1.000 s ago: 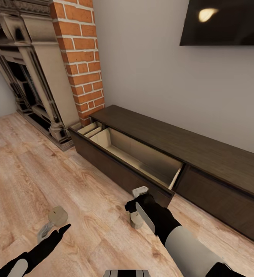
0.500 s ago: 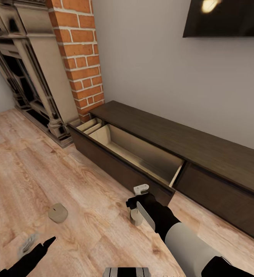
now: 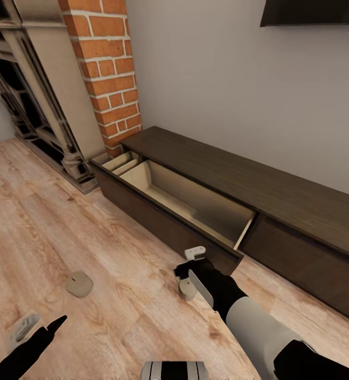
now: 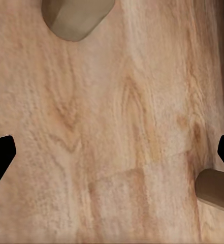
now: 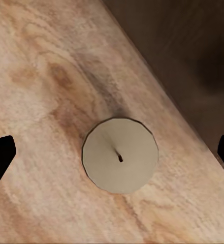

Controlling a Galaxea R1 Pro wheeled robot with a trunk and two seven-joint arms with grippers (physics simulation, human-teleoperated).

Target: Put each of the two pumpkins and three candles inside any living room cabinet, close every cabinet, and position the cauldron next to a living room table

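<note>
Standing upright on the wooden floor (image 3: 116,248), wick up, a candle (image 3: 187,290) is sitting directly beneath the right gripper (image 3: 191,270). In the right wrist view that candle (image 5: 120,155) is lying centred between the widely spread fingers (image 5: 0,155), which are touching nothing. A second candle (image 3: 79,284) is resting further left on the floor, apart from the left gripper (image 3: 37,330), whose fingers (image 4: 0,157) are also spread and empty. Just beyond the right gripper, the cabinet (image 3: 280,206) is showing one drawer (image 3: 195,208) pulled out, its pale inside bare. Open floor is surrounding both candles.
</note>
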